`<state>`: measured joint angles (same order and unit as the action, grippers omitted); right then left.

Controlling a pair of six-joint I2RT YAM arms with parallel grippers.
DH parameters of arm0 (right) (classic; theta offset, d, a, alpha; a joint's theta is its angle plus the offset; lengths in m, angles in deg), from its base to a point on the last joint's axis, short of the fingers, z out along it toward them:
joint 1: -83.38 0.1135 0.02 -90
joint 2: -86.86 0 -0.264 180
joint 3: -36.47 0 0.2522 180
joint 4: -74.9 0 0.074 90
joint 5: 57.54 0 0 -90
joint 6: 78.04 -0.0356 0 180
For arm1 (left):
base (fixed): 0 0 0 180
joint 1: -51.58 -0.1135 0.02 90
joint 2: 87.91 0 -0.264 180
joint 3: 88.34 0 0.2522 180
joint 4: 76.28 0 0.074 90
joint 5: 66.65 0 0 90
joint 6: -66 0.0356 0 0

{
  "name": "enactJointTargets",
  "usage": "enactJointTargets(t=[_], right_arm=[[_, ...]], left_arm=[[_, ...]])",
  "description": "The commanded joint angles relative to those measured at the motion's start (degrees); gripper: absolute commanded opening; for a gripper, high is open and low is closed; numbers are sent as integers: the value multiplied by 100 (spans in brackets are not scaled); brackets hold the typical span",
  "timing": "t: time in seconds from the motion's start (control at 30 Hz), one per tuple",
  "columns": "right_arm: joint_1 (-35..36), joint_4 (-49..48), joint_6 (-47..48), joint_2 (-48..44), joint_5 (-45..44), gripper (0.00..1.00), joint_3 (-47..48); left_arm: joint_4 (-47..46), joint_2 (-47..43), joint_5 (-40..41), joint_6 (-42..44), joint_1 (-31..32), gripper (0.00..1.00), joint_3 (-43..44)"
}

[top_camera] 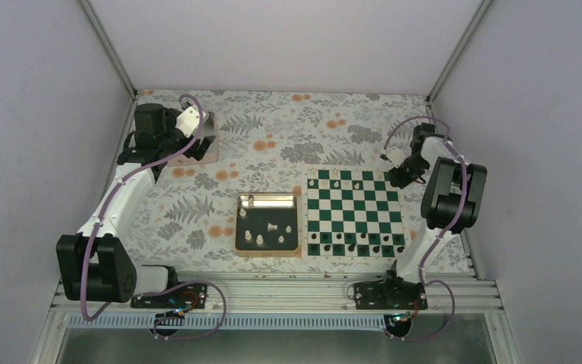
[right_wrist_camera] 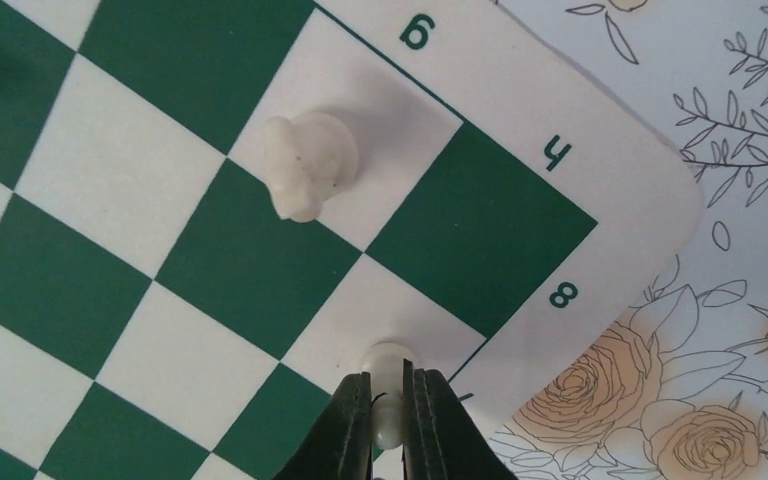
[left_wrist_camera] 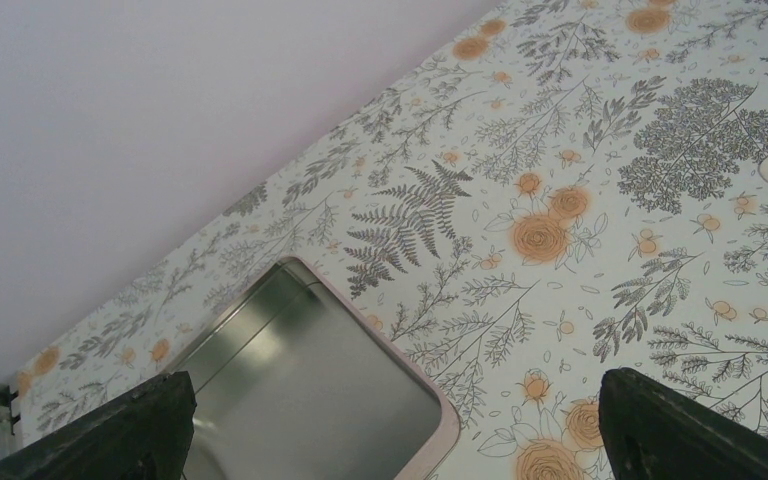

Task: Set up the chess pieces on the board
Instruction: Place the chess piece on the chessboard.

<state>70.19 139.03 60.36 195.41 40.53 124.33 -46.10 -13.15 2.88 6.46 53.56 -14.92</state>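
Observation:
The green and white board lies right of centre. My right gripper is shut on a tiny white chess piece, holding it over the white square next to the green corner square. The right gripper hangs over the board's far right corner. Another white piece stands on a nearby white square. A few white pieces stand in the far row. Several more white pieces sit in the gold-rimmed tray. My left gripper is open and holds nothing, far from the board.
Black pieces fill the board's near rows. A silver tin lid lies on the floral cloth under the left gripper, at the table's far left. Grey walls close in the back and sides.

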Motion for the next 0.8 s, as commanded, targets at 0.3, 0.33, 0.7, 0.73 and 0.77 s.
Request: enactJointTargets(t=[0.3,0.33,0.7,0.73,0.77], right_arm=[[-114,-67,112,163,167,18,7],[-114,-26,123,155,168,20,19],[209,467,-3,-843,109,34,429],[415,537,-14,-974,65,34,443],[656,605,-32,-1106,-4,35,446]], left_arm=[[8,12,-115,41,-16,100,57],[10,12,-115,46,-14,100,51],[18,18,-124,44,-7,100,71],[17,17,-124,47,-12,100,72],[17,13,-123,45,-13,100,81]])
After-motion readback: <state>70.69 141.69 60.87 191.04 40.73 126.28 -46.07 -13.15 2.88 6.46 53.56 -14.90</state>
